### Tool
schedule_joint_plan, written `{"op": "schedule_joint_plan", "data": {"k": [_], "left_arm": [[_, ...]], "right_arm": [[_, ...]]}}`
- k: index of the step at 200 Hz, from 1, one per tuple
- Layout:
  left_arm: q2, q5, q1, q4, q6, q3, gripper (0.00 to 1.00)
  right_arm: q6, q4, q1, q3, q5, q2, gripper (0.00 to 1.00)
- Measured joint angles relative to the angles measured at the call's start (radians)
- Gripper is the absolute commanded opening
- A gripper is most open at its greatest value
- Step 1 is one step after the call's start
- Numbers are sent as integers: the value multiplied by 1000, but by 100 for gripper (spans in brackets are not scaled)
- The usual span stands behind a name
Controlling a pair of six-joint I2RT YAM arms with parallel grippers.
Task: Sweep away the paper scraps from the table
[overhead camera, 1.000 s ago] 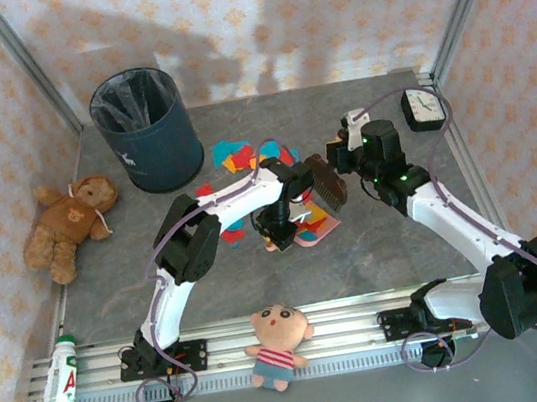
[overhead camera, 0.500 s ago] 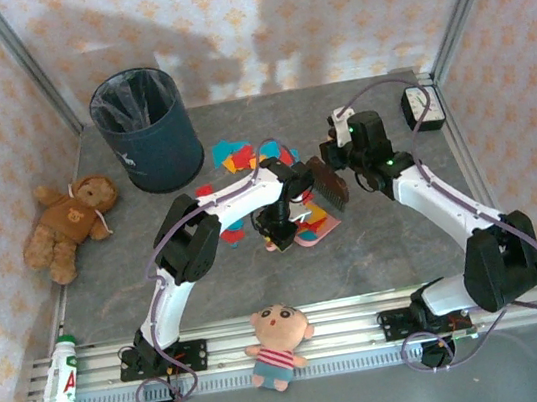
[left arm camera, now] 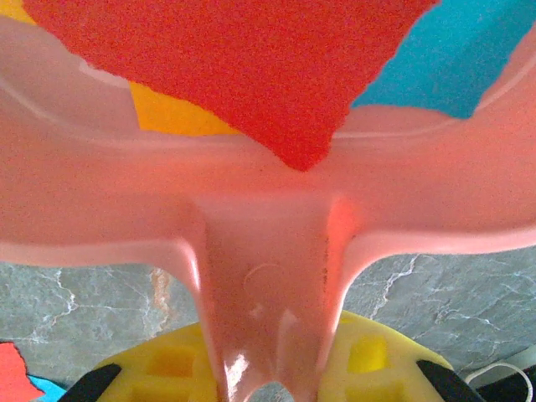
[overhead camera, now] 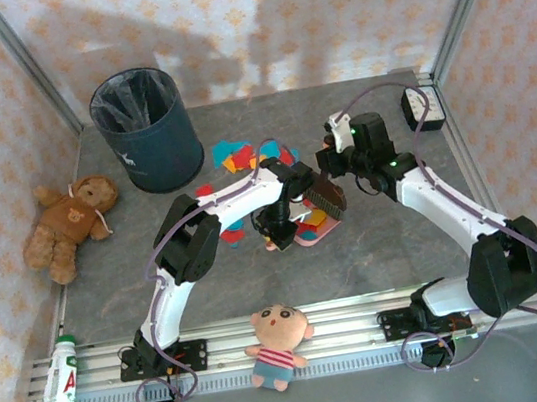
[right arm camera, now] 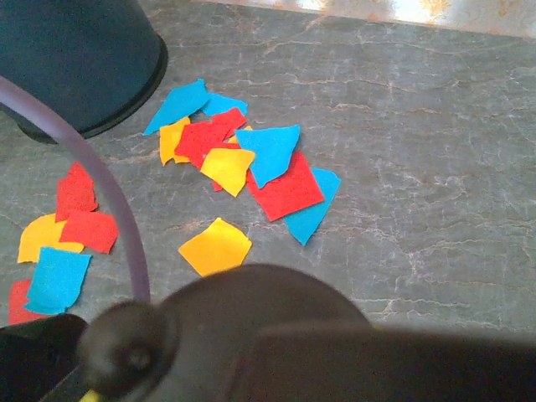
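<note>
Dark grey mottled stone-look table [overhead camera: 358, 258]; dark blue round waste bin [overhead camera: 146, 128] near loose pile, may cramp sweeping; pink plastic dustpan [left arm camera: 268, 193], handle pinched by left gripper [left arm camera: 268, 381]; dark brown brush [overhead camera: 326, 192] clamped in right gripper [overhead camera: 335, 171]; small flat coloured paper scraps [right arm camera: 285, 191] partly on table, partly in pan; feather-light, floppy, likely flutter; push, never pinch.

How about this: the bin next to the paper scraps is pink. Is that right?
Not quite. The bin is dark blue, not pink, as the top view shows. It does stand next to the paper scraps.
</note>
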Motion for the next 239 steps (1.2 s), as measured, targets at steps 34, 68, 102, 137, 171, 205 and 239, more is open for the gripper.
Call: {"op": "schedule_joint_plan", "data": {"k": [34, 68, 102, 137, 171, 205, 239], "left_arm": [[0, -1, 0, 4, 0, -3, 0], [-15, -7, 0, 29, -3, -27, 0], [-71, -8, 9, 61, -16, -69, 0], [-144, -13, 35, 89, -24, -92, 0], [-215, -36, 62, 94, -26, -91, 0], [-261, -62, 92, 88, -25, -62, 0], [-304, -84, 153, 59, -23, -5, 0]], "right_arm": [[30, 1, 0, -9, 29, -23, 0], [60, 21, 1, -30, 79, -66, 0], [85, 32, 2, -69, 185, -179, 0], [97, 37, 2, -69, 314, -235, 0], [98, 16, 2, -71, 392, -242, 0], [97, -12, 2, -83, 410, -243, 0], [98, -41, 2, -90, 390, -251, 0]]}}
